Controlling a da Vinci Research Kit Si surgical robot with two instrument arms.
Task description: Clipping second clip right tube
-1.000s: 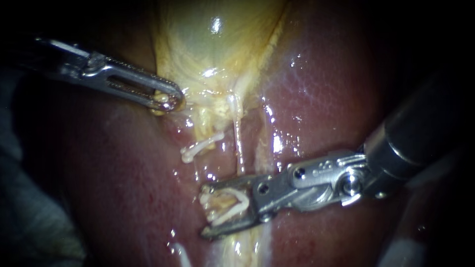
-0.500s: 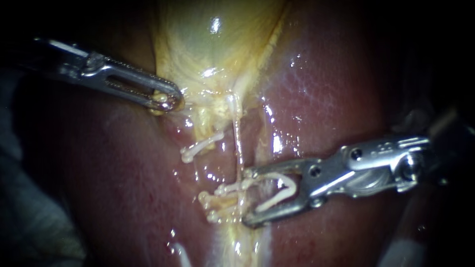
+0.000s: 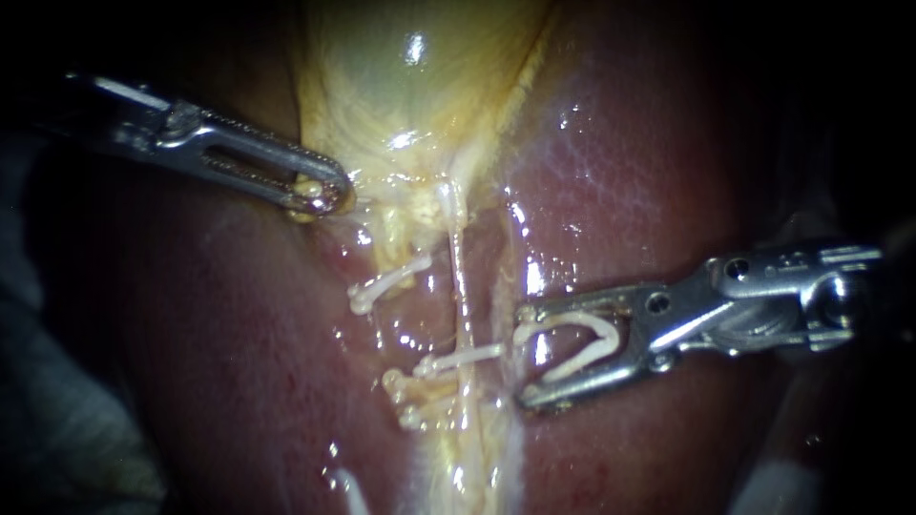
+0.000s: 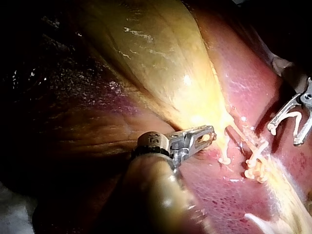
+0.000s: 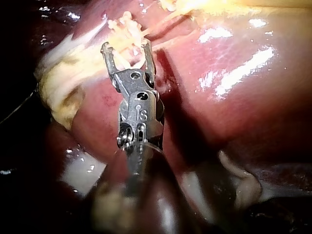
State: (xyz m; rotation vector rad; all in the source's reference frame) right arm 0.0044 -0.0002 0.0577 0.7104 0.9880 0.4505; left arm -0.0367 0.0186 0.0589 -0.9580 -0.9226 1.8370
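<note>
Nearest the lens, reaching in from the right: the right instrument (image 3: pixel 525 358), a slim silver shaft ending in two slotted metal jaws. Jaws spread wide, cradling a white U-shaped open clip (image 3: pixel 596 326), one leg laid along each jaw, bend tucked toward the hinge. Tips just beside the right tube (image 3: pixel 460 277), a thin pale glistening strand, apart from it and not around it. Underneath and all about, wet dark red liver (image 3: pixel 649 172).

Just ahead of those tips, set crosswise on the right tube: a closed white clip (image 3: pixel 463 359). A little lower and toward the view's left, two more closed white clips (image 3: pixel 405 391) bunched close together; hard to make out from here which strand is pinched. From the right wrist, the same cluster just ahead of the wide jaws.

Farther up, on the yellowish strand (image 3: pixel 393 238) left of the right tube, a single slanted white clip (image 3: pixel 386 282), well clear of the others.

Farther still, entering from the left: the left instrument (image 3: pixel 324 195), a silver shaft with long windowed jaws. Jaws pressed together on a small fold of yellow tissue (image 3: pixel 307 194) at the narrow end of the pale yellow-green gallbladder (image 3: pixel 401 76); from the left wrist, the same clamp on the same fold. Beyond, the gallbladder widening away into the dark.
</note>
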